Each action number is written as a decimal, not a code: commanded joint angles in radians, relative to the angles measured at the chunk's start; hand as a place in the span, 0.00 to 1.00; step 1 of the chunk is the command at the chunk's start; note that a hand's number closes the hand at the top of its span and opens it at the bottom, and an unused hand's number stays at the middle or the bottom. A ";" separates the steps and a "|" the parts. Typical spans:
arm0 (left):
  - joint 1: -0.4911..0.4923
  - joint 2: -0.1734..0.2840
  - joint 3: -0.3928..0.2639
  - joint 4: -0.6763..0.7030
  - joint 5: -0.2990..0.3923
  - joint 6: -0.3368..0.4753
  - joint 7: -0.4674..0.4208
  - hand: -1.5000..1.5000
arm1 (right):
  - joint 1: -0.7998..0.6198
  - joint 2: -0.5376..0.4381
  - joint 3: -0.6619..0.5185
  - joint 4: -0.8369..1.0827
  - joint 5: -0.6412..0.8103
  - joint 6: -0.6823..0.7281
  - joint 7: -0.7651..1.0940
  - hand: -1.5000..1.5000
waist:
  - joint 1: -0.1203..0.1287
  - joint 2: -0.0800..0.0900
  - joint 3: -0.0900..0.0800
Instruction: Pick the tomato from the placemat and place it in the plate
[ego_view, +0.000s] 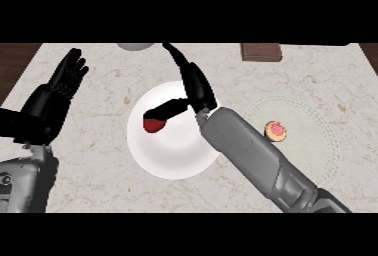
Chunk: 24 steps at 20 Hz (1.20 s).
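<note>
Over the round white plate (173, 160), the black right hand (193, 87) is open, with the small red tomato (153, 125) under its thumb, while the black left hand (55, 95) rests open.

Two grey, smooth-shelled forearms of rounded, tapering section, each ending in a matte black hand. The left forearm (26, 182) carries a small round fastener mark on its pale casing beside a darker seam. The left hand (46, 105) is black throughout, with a broad palm and slender segmented fingers. The right forearm (255, 155) shows a darker grey collar near its lower end; the right hand (193, 92) is equally black, narrow and glossless.
</note>
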 joint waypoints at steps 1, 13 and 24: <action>0.033 0.007 0.013 0.023 0.005 -0.022 -0.045 0.50 | 0.039 -0.035 -0.114 0.019 -0.057 0.074 -0.091 0.00 | -0.027 -0.003 0.000; 0.006 0.006 0.037 0.009 -0.011 0.004 -0.021 0.50 | 0.214 -0.290 -0.282 -0.048 -0.087 0.383 -0.241 0.00 | -0.036 -0.006 0.000; 0.063 -0.015 0.024 -0.012 -0.015 -0.017 -0.042 0.50 | 0.321 -0.448 -0.409 -0.016 -0.047 0.605 -0.391 0.00 | -0.034 -0.007 0.000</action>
